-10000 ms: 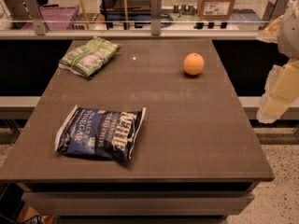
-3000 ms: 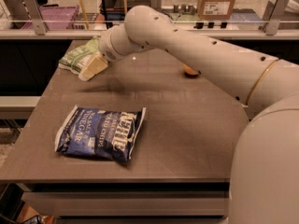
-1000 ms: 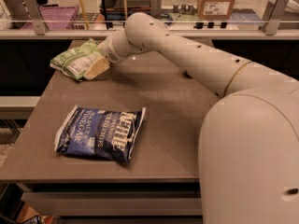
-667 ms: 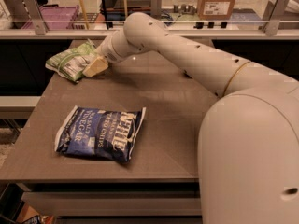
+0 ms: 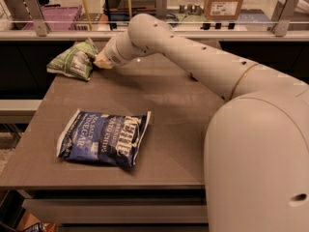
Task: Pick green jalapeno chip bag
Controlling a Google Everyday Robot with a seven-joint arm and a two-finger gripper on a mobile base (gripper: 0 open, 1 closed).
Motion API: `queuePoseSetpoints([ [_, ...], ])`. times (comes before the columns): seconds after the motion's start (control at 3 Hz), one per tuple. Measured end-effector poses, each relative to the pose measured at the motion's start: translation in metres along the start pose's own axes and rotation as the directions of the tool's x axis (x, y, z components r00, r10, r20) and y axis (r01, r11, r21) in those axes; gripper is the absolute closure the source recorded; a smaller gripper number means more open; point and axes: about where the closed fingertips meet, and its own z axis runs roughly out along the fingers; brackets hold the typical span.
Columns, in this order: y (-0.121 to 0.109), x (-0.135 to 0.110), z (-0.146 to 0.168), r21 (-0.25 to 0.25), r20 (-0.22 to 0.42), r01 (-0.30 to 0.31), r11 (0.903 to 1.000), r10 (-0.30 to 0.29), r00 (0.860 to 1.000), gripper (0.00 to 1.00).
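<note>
The green jalapeno chip bag is a small crinkly light-green bag with a white label, at the table's far left corner. It is tilted, with its left end past the table edge. My gripper is at the bag's right edge, shut on it. My white arm reaches in from the right across the far half of the table.
A larger dark-blue salt & vinegar chip bag lies flat near the front left of the brown table. A railing with posts runs behind the table. A cardboard box and a purple crate stand beyond it.
The green bag has shifted a little left and tipped up with the gripper at its right edge. The blue bag has not moved.
</note>
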Motion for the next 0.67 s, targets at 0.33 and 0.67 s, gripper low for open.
queuePoseSetpoints([
  [0.33,0.0005,-0.0008,0.0006,-0.001,0.003,0.002,1.0,-0.002,1.0,1.0],
  [0.67,-0.0048,-0.01,-0.0018,-0.008,0.021,0.017,0.9998,-0.017,1.0,1.0],
])
